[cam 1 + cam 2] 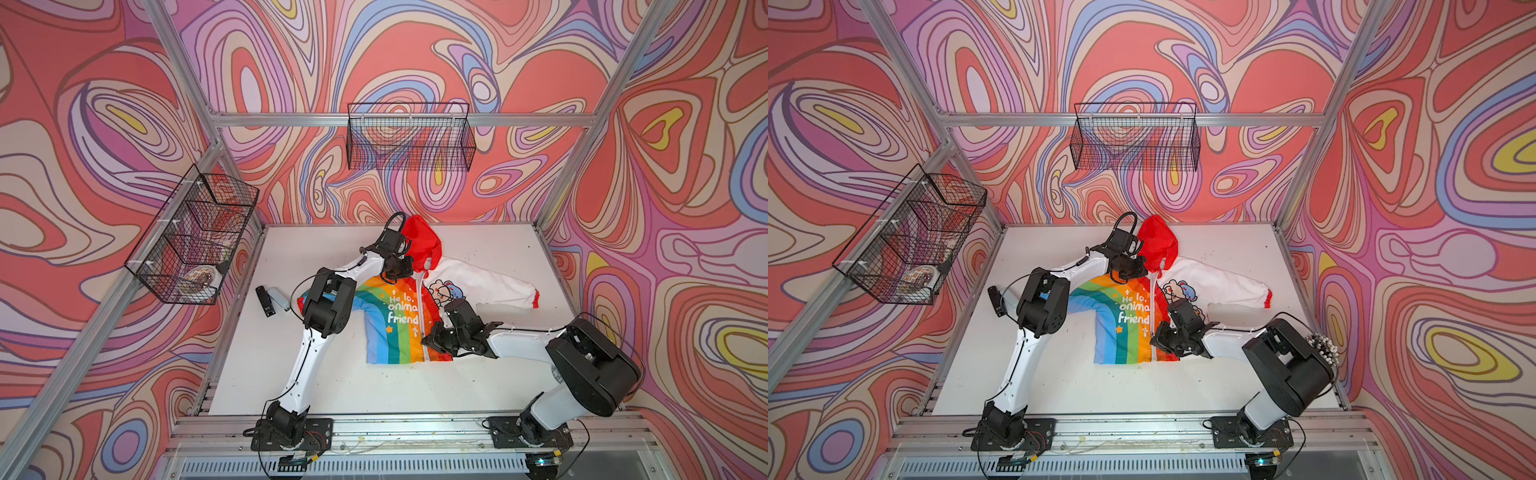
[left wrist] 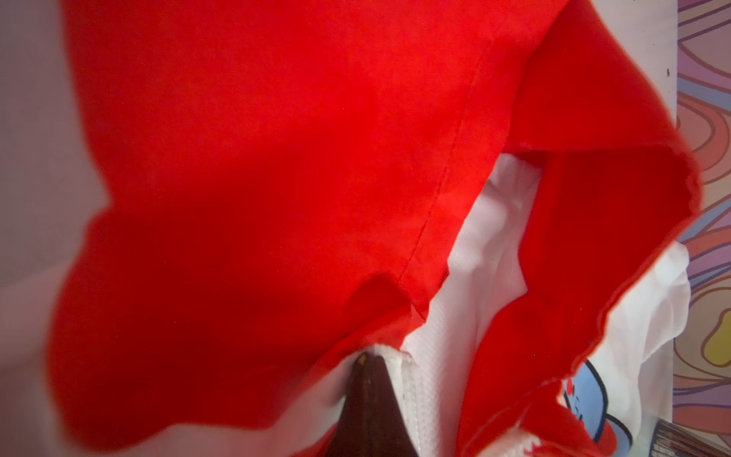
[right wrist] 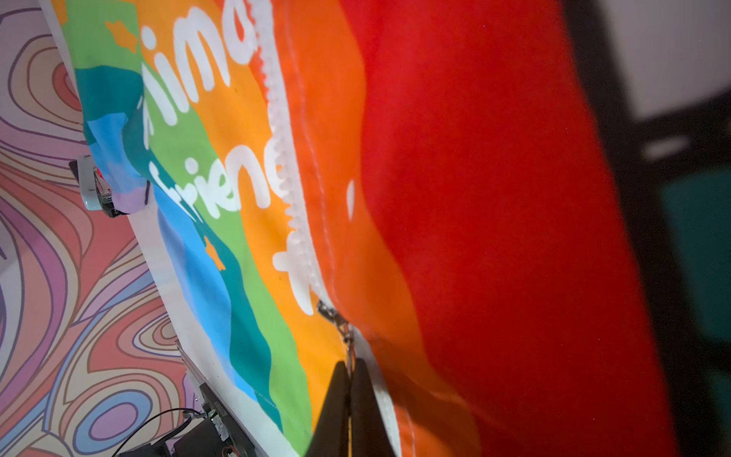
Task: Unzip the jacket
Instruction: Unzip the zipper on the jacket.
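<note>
The jacket (image 1: 386, 328) (image 1: 1121, 332) lies flat on the white table, red hood (image 1: 419, 241) toward the back and white sleeve (image 1: 490, 286) out to the right. My left gripper (image 1: 411, 273) (image 1: 1144, 271) sits at the collar. In the left wrist view the left gripper (image 2: 368, 361) is shut on the white collar edge beside the zipper top. My right gripper (image 1: 424, 338) (image 1: 1155, 338) is low on the white zipper (image 1: 423, 305). In the right wrist view the right gripper (image 3: 350, 363) is shut on the metal zipper pull (image 3: 336, 318), with jagged white teeth (image 3: 285, 158) running away from it.
A black stapler (image 1: 265, 301) and a small grey-white object (image 1: 279, 299) lie on the table left of the jacket, near my left elbow. Wire baskets hang on the back wall (image 1: 409, 137) and the left wall (image 1: 195, 237). An aluminium rail (image 1: 415, 428) edges the table front.
</note>
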